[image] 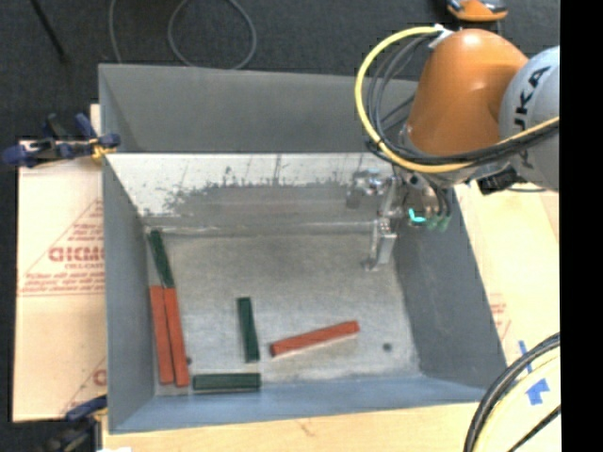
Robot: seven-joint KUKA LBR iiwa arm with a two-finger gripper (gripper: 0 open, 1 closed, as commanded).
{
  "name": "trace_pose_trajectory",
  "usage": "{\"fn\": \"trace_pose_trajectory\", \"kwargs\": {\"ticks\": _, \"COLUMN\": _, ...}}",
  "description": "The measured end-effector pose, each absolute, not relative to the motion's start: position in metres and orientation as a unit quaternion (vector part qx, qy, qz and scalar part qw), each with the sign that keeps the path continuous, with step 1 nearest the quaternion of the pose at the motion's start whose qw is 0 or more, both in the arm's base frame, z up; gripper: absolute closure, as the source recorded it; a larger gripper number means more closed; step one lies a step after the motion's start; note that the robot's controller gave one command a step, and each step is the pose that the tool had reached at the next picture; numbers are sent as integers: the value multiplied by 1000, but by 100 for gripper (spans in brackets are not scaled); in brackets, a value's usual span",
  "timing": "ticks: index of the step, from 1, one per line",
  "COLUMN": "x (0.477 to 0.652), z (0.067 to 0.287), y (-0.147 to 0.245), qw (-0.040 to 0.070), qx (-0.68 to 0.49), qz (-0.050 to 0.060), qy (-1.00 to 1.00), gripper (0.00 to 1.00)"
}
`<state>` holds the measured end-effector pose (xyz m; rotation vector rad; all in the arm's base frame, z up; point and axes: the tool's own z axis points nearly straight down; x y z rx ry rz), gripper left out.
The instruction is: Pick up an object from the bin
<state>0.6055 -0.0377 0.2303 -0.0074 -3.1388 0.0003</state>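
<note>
- Tool (382,245) at about 2 o'clock of the bin (236,111) floor, above bare metal and close to the back wall; grips nothing; open or closed: cannot tell.
- No pick settled, by the look of it. Nearest candidate: lone red stick (314,338) at 5 to 6 o'clock, lying flat and slanted, well apart from the tool.
- Likely trouble there: thin and low on the floor, so could be passed over if approached too high, or ground into the metal if too low. With the wrist turned along the length rather than across, would probably close on nothing.
- Middle green stick (247,330) near that stick's 9 o'clock end: could be nudged or caught along with it.
- Worse odds at 8 to 9 o'clock: pair of red sticks (166,335), side by side, touching each other and hugging the left wall. Little room to get round one; might lift both or neither.
- Much the same for the front green stick (226,381) at 7 o'clock, near the front wall, and the slim green stick (160,257) at 10 o'clock by the left wall.
- Back wall close by: could be knocked on a careless sideways move.
- Hard to make out: upper part of the tool, tucked under the orange cover (462,88) and cables (364,83); dark speck (386,348) at 4 o'clock, too small to name; whether the slim green stick touches the red pair.
</note>
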Motion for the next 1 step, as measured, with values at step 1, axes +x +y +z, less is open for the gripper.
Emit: {"fn": "trace_pose_trajectory", "kwargs": {"ticks": 1, "x": 566, "z": 102, "y": 22, "qw": 3, "qx": -17, "qz": -1, "qy": -1000, "gripper": 0}}
